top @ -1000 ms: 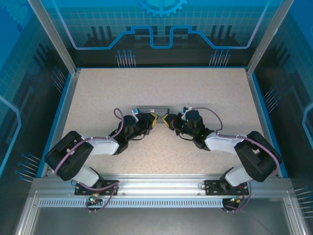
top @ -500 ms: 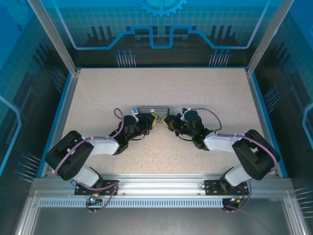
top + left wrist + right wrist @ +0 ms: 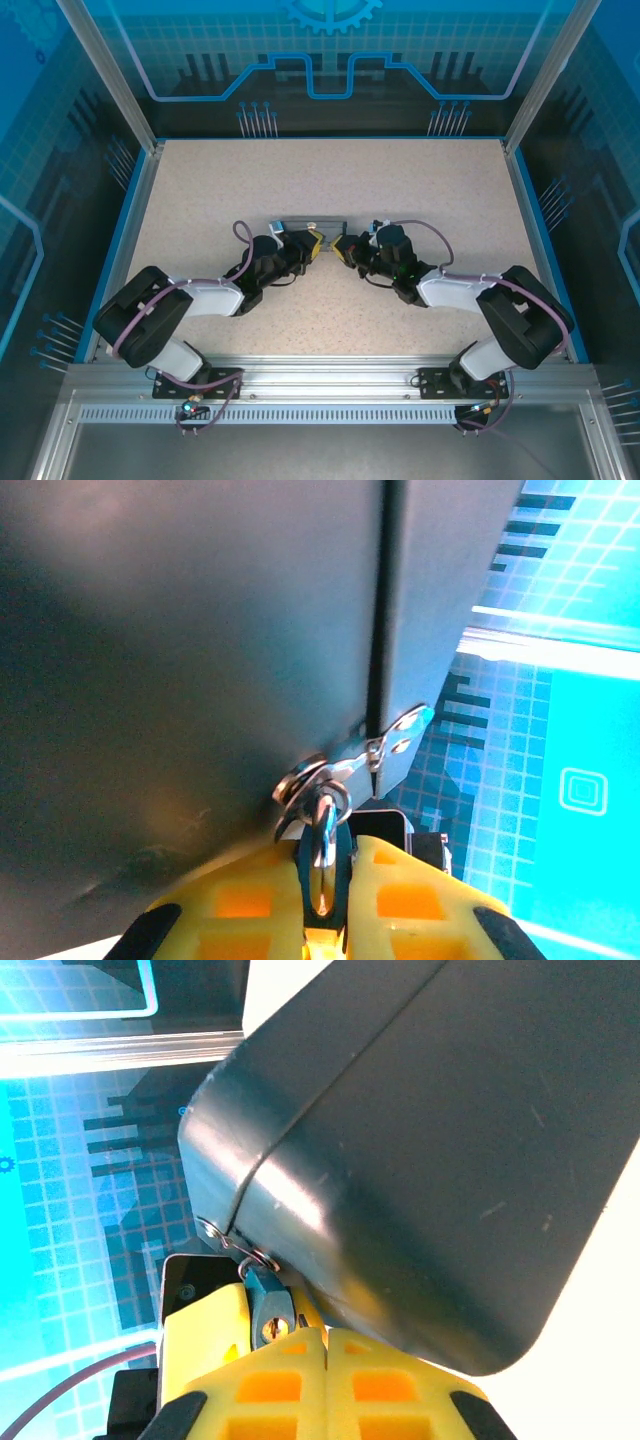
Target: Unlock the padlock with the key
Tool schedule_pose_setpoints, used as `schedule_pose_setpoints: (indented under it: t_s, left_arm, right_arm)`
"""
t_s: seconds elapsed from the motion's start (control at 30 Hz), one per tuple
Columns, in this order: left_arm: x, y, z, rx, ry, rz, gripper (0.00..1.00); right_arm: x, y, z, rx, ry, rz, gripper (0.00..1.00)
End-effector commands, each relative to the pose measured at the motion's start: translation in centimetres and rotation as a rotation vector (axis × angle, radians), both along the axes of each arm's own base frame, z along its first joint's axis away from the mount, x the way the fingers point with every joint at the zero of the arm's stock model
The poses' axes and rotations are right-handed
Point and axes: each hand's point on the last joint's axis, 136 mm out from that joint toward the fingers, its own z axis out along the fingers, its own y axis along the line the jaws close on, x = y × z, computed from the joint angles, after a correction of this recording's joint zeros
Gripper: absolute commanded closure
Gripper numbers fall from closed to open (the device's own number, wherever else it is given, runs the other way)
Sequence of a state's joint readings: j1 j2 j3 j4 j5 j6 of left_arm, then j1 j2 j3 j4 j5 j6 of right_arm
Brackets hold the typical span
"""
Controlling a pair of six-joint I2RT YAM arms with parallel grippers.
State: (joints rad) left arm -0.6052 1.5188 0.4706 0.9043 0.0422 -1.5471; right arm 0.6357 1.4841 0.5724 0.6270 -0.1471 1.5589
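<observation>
- Since a second ago your right arm has crept a touch inward, elbow tucking slightly toward the centre, while the left arm has held its pose. I read that as fine alignment at the lock rather than a fresh approach. Nothing suggests the lock has opened.
- You'll find the small dark bluish padlock [image 3: 263, 1300] just beyond the right pincer's [image 3: 327, 1338] tips, a little to one side of the line where its fingers meet. It hangs by its silver shackle from the silver hasp [image 3: 395, 742].
- A golden-brown glint [image 3: 268, 1330] sits on the end of the lock body nearest the right pincer. I cannot tell whether it is the keyway or the tip of the thin golden-brown key.
- Your left pincer [image 3: 328, 852] is nearly closed, its yellow fingers [image 3: 250, 905] clamped on either side of the padlock. The shackle ring stands up between the tips, so the lock looks steadied for you.
- Your right pincer's yellow fingers [image 3: 385, 1390] are pressed together with no gap. A key this thin could be pinched there, but I cannot make it out.
- Directly ahead of both pincers is the dark grey rectangular box [image 3: 430, 1140] that carries the hasp. From above, the two pincers face each other, tips nearly touching, just this side of the box.
- My guess is that seating the key fully comes next. A small sideways miss could push the hanging lock askew.
</observation>
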Motion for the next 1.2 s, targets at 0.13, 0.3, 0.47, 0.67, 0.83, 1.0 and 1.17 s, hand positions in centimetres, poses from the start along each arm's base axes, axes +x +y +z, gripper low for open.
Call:
schedule_pose_setpoints:
  t_s: [0.13, 0.3, 0.47, 0.67, 0.83, 1.0, 1.17]
  left_arm:
    - [-0.1, -0.3, 0.5, -0.035, -0.018, -0.004, 1.0]
    - [-0.1, -0.4, 0.6, -0.035, -0.02, -0.006, 1.0]
    - [-0.1, -0.4, 0.6, -0.034, -0.019, -0.007, 1.0]
    - [-0.1, -0.4, 0.4, -0.033, -0.014, -0.009, 1.0]
    - [-0.1, -0.5, 0.5, -0.035, -0.018, -0.011, 1.0]
    - [0.0, -0.5, 0.6, -0.039, -0.019, -0.012, 1.0]
    - [0.0, -0.7, 0.7, -0.042, -0.02, -0.015, 1.0]
  right_arm:
    - [-1.6, -0.7, -0.8, -0.057, 0.026, 0.026, 1.0]
    - [-1.4, -0.5, -0.2, -0.049, 0.015, 0.027, 1.0]
    - [-1.0, -0.1, 0.4, -0.039, 0.003, 0.034, 1.0]
    - [-0.5, 0.3, 1.0, -0.031, -0.01, 0.035, 1.0]
    - [-0.2, 0.6, 1.3, -0.025, -0.014, 0.038, 1.0]
    - [0.1, 0.8, 1.3, -0.024, -0.014, 0.035, 1.0]
    - [0.4, 1.0, 1.4, -0.017, -0.017, 0.033, 1.0]
